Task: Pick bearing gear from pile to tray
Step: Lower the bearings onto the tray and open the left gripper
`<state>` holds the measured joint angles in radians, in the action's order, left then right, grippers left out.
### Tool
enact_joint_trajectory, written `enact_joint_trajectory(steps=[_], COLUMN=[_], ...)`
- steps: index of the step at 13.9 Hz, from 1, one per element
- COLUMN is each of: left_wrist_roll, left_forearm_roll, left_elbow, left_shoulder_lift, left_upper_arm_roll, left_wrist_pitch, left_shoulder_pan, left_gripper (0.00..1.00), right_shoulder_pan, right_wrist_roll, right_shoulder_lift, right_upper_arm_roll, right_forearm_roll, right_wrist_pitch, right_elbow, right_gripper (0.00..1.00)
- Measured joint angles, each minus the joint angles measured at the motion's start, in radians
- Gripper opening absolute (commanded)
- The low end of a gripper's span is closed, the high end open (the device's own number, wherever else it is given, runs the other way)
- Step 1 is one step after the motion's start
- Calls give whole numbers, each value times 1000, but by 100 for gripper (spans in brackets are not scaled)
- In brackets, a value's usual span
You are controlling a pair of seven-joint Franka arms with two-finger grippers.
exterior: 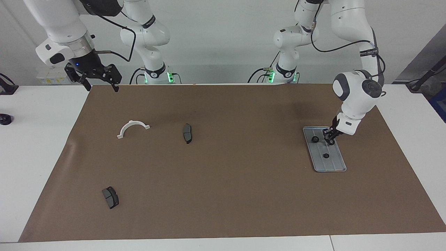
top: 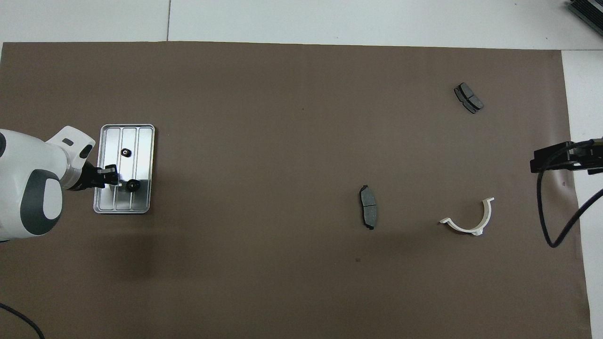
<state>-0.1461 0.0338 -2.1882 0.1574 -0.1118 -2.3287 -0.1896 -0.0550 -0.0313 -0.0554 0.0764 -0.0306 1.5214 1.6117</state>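
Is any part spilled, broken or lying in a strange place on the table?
Nothing stands out. Two gears lie inside the tray. The brake pads and white bracket lie apart on the brown mat, flat and whole.

Silver-grey tray point(exterior: 332, 166) with lengthwise grooves, two tiny black gears point(exterior: 315, 139) on it. Dark grey brake pads point(exterior: 187, 133), white half-ring bracket point(exterior: 132, 128), all on plain brown paper point(exterior: 223, 195) over a white table point(exterior: 31, 160).

L arm point(top: 28, 188) cut by frame edge, gears' point(top: 126, 152) teeth too small
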Motion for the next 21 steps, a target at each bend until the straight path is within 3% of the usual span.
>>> enact_joint_trajectory(steps=[5, 8, 13, 18, 21], left_wrist_roll=[6, 97, 304, 192, 180], left_forearm_roll=[0, 0, 0, 0, 0], left_elbow=[-13, 33, 143, 159, 250], left_shoulder_lift=[-6, -34, -96, -130, -185], left_upper_arm_roll=[-5, -10, -19, -24, -17], left_wrist_pitch=[-25, -13, 230, 344, 486], left_shoulder_pan=[1, 1, 51, 172, 172], left_gripper=[100, 100, 100, 100, 100], right_shoulder_pan=[-10, -17, -17, -17, -17], right_wrist_roll=[0, 0, 0, 0, 0], right_shoulder_lift=[0, 0, 0, 0, 0], right_upper_arm_roll=[-7, -17, -19, -19, -19], right_forearm_roll=[0, 0, 0, 0, 0], right_wrist_pitch=[0, 0, 0, 0, 0], right_elbow=[0, 0, 0, 0, 0], right_gripper=[100, 100, 100, 100, 100])
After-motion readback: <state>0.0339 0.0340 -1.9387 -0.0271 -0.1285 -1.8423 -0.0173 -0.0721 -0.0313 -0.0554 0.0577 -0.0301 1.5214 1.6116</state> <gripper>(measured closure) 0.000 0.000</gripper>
